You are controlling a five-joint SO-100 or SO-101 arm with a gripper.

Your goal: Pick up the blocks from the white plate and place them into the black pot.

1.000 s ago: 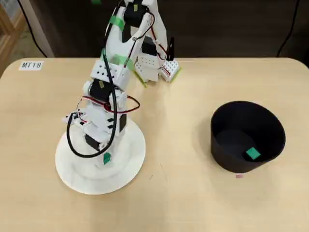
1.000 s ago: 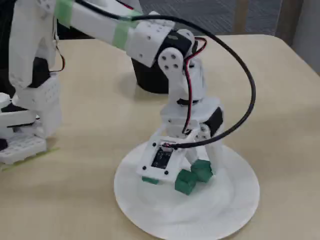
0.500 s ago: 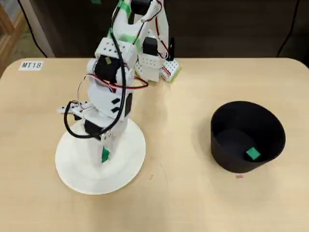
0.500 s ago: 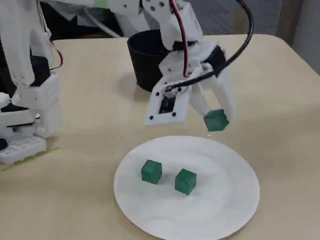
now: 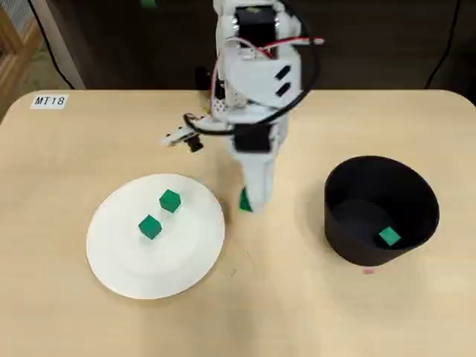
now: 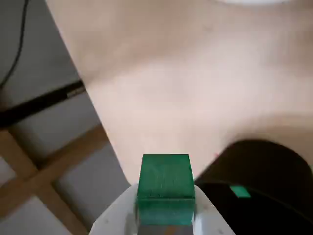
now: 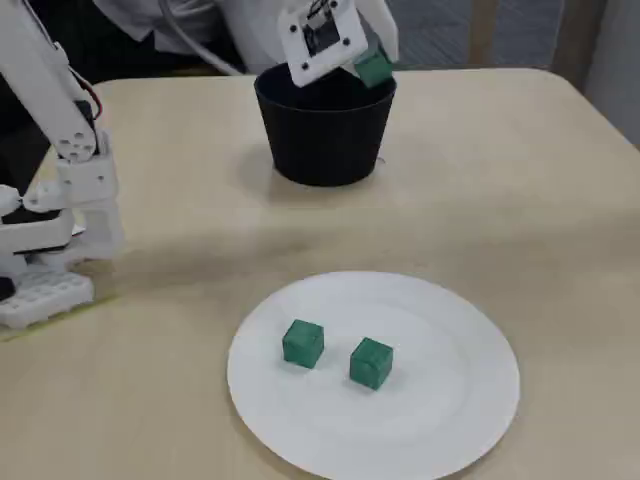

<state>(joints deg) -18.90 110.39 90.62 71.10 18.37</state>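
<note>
- Pale wood-grain worktop (image 5: 312,312) carries everything, with dark flooring beyond its far edge and a small label reading MT18 (image 5: 49,100) near the 10 o'clock corner of the overhead view.
- White plate (image 5: 115,271) lies at about 8 o'clock in that view: round, flat, matte, with a faint raised rim. Two green blocks rest on it, one (image 5: 169,200) toward 1 o'clock of the plate's middle, the other (image 5: 149,227) near the middle, close together but not touching.
- Black pot (image 5: 416,216) stands at 3 o'clock, well apart from the plate; its walls are tall, matte and slightly tapered, likely to keep dropped cubes from bouncing out. One block (image 5: 389,237) already lies on its floor toward 5 o'clock.
- Claw (image 6: 165,215) is closed on a third block (image 6: 164,188), a sharp-edged cube with a finely ribbed face, pinched between the white plastic fingers (image 6: 117,215).
- Overhead, that cube (image 5: 244,200) hangs above bare worktop between plate and pot, so I judge this the carry stage.
- Carried high, it should clear the pot's rim before release.
</note>
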